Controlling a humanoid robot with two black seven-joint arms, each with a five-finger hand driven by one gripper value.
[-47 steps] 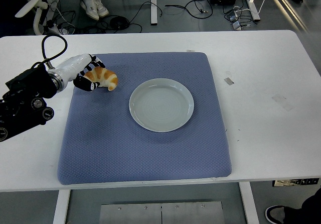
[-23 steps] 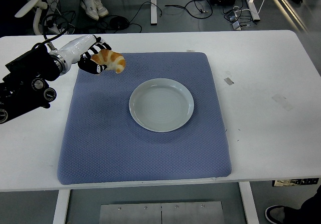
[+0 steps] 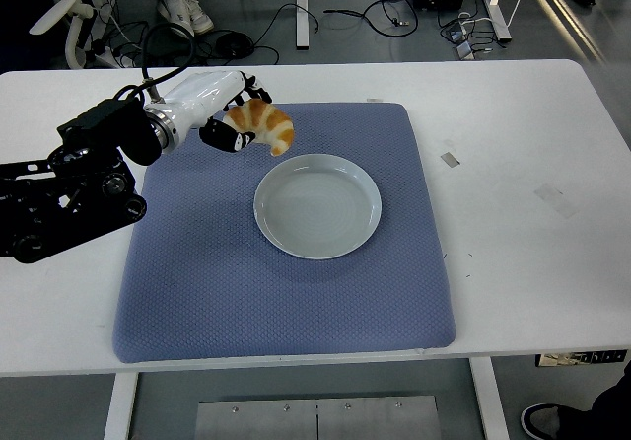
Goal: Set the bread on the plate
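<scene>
Transport step judged in hand. Golden-brown crescent croissant (image 3: 263, 124) is gripped in the curled fingers of the left hand (image 3: 233, 120), held above the blue quilted mat (image 3: 286, 292). Round pale-green ceramic plate (image 3: 317, 206) sits right of and nearer than the hand. Next move calls for carry over its centre, then lowering and release.

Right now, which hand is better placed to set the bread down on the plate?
Left. The left hand already grips the bread, just up and left of the empty plate on the blue mat. The right arm is out of view.
</scene>
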